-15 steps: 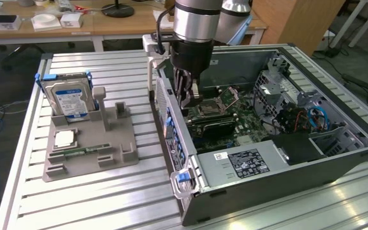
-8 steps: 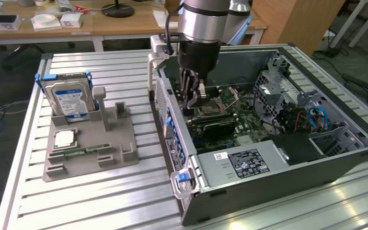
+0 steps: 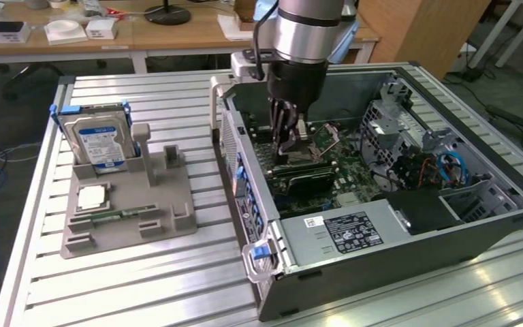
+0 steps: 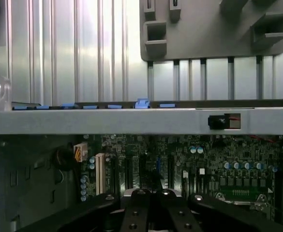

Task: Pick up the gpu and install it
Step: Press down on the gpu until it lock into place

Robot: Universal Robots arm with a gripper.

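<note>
Inside the case [image 3: 479, 235], the hand [image 3: 286, 146] presses the gpu [image 3: 302, 178] onto the motherboard [image 3: 353, 167].

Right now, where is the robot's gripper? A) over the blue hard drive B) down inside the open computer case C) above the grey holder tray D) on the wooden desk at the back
B: the gripper hangs down inside the open computer case, just above the green motherboard, well away from the hard drive on the grey holder tray.
</note>
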